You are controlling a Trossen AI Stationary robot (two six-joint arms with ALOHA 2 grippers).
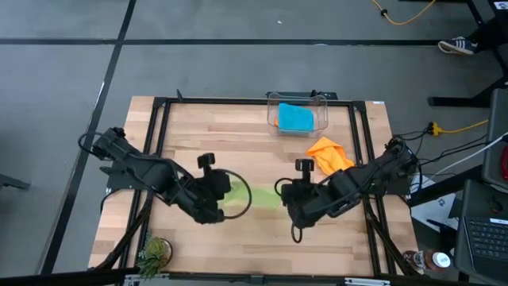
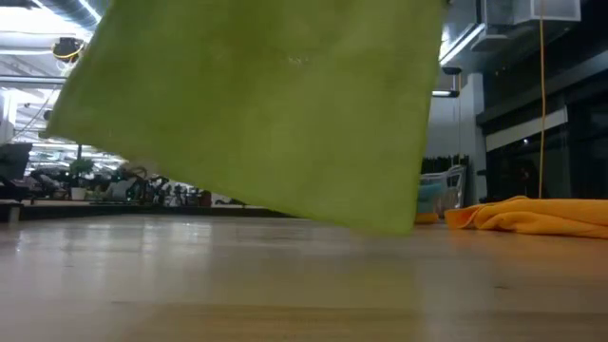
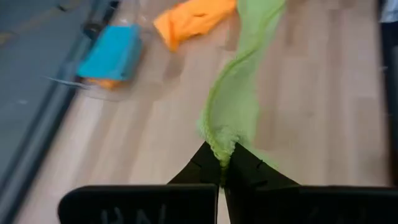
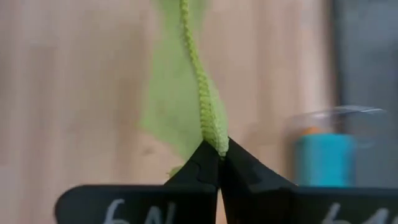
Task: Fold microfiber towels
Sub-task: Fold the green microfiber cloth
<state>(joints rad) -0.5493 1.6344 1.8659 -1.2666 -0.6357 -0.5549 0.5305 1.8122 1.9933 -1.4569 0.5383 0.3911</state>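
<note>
A lime green microfiber towel [image 2: 256, 104] hangs between my two grippers over the middle of the table, its lower edge sloping down toward one corner [image 2: 394, 226]. My left gripper [image 3: 222, 163] is shut on one end and my right gripper [image 4: 219, 155] on the other. In the high view the towel [image 1: 248, 197] shows as a green strip between the left gripper [image 1: 216, 200] and the right gripper [image 1: 295, 203]. An orange towel [image 1: 329, 152] lies crumpled on the table at the right. A teal-blue towel [image 1: 295, 117] lies in a clear bin. My left gripper pinches the green towel's bunched edge [image 3: 221, 144] between its two fingertips, slanting down from the table's left. The cloth runs away from the fingers toward the other arm, held up off the table. My right gripper pinches the towel's stitched hem [image 4: 214, 138] between its two fingertips, slanting down from the table's right. The hem runs straight away from the fingers, and the cloth hangs beside it above the wood.
The clear plastic bin [image 1: 317, 107] stands at the table's far edge, right of centre. A small green plant [image 1: 155, 253] sits at the near left corner. A black frame [image 1: 238, 101] borders the tabletop. Bare wood lies near and left of the arms.
</note>
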